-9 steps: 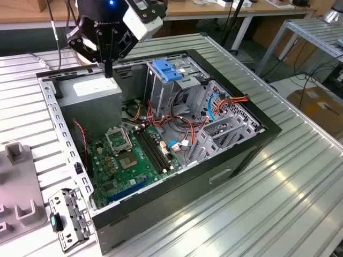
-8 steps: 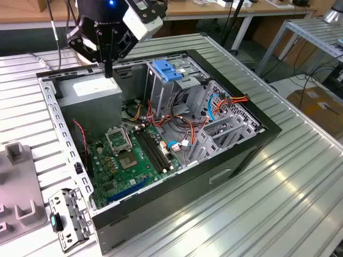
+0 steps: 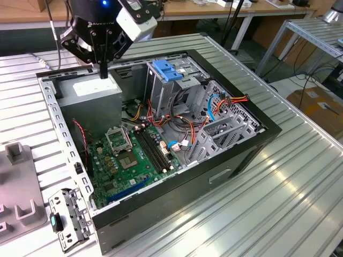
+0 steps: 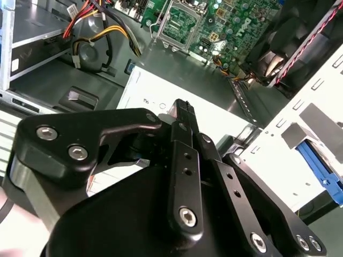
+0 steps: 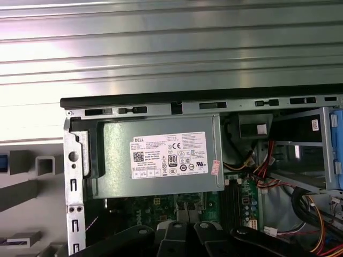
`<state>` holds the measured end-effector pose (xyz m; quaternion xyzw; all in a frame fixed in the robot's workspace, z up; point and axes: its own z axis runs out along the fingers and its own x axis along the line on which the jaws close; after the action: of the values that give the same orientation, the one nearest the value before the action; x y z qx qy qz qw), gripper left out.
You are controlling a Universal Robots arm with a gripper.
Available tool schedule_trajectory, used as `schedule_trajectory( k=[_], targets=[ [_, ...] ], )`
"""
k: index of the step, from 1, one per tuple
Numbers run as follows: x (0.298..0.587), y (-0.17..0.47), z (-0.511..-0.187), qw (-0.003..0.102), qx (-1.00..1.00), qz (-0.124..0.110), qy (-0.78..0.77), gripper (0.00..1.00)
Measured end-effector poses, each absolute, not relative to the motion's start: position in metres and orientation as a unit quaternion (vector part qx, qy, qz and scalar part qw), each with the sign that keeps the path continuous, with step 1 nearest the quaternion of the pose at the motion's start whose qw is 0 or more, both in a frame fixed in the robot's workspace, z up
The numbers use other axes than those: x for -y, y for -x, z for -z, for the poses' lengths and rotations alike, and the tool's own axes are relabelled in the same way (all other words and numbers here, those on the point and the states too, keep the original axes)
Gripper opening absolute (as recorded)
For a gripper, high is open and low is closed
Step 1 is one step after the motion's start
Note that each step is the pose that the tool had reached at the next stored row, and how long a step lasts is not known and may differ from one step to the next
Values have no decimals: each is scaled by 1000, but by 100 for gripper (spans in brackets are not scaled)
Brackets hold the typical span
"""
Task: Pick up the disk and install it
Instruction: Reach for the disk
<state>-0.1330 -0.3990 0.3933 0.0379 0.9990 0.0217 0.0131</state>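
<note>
The gripper [image 3: 103, 72] hangs just above the power-supply box [image 3: 107, 99], which sits in the far corner of the open computer case [image 3: 257, 120], toward the exterior view's left. Its fingers [image 4: 182, 139] are pressed together and grip nothing (in the second wrist view they look like one black bar). Where the disk is, I cannot tell. A blue latch [image 3: 167, 71] lies on the drive cage near the case's far edge.

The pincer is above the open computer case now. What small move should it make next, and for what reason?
Probably open the pincer and lift it a little. It hangs shut and empty over the power-supply box, which is not what it must pick up, and a shut pincer cannot grasp anything.
</note>
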Motion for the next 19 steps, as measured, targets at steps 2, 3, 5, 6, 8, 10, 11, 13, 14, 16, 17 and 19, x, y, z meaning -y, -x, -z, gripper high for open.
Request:
schedule_trajectory(
  k=[2,3,5,6,8,10,11,13,14,16,17,19],
  targets=[
    [399,135,-393,13,-999,-22,-38,11],
    [399,136,-393,13,-999,-22,-38,11],
    [399,138,-393,13,-999,-22,-38,11],
    [399,138,-393,13,-999,-22,-38,11],
    [399,140,-393,13,-999,-22,-38,11],
    [399,143,-393,13,-999,-22,-38,11],
    [399,144,-393,13,-999,-22,-38,11],
    [399,147,-393,13,-999,-22,-38,11],
    [399,148,-393,13,-999,-22,-38,11],
    [399,150,-393,13,-999,-22,-38,11],
    [399,151,-393,13,-999,-22,-38,11],
    [399,152,-393,13,-999,-22,-38,11]
  ],
)
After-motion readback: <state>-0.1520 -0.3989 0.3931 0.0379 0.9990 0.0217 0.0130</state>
